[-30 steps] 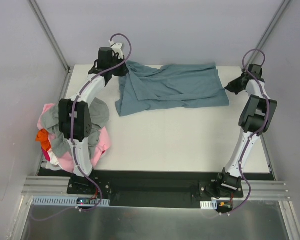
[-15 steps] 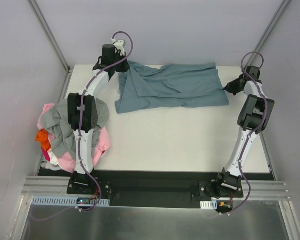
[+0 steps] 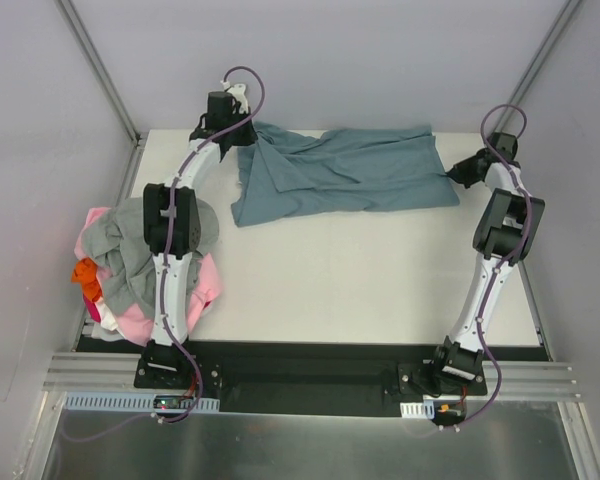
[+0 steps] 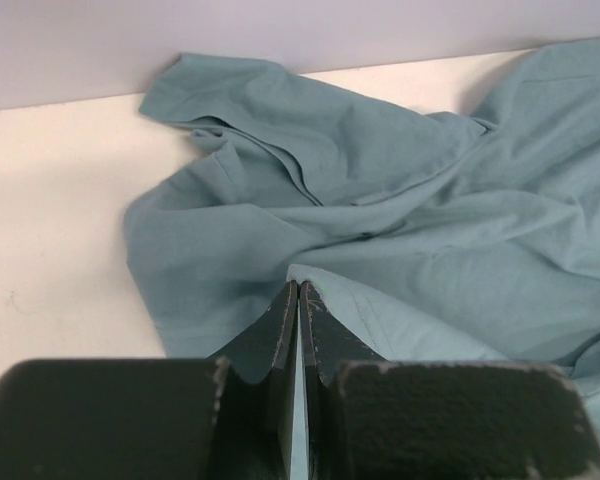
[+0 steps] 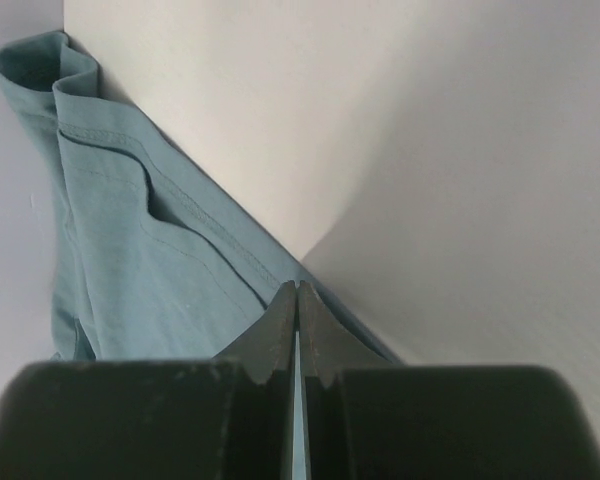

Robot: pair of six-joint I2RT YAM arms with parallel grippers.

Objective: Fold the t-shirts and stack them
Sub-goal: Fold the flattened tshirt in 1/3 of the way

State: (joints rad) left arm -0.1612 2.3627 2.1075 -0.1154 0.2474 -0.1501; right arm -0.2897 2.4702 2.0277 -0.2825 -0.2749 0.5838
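And there it was: the crumpled, soft-knit teal t-shirt (image 3: 340,175) lay stretched along the far edge of the white worktop (image 3: 360,270), its long axis running left to right, squarely between the two arms. Each end had its own arm, so neither was the nearer overall.

The left fingers (image 4: 296,305) were pressed together on a raised fold at the shirt's left end, a pale sliver of cloth showing in the seam between them. From there the fabric fanned away ahead and to the right in loose ridges, one sleeve flopped toward the back wall.

Over at the other end, the right fingers (image 5: 297,300) were clamped on the stitched hem. A double row of stitching ran clear along that edge, and the cloth there lay flatter and smoother, trailing off to the left of the fingers.

The fabric looked thin, matte and limp, so I judged it would sag wherever it was not held. With both ends pinched, laying them down and letting go looked the likely step.

A heap of pink, grey and orange garments (image 3: 130,265) waited at the worktop's left edge, well apart.
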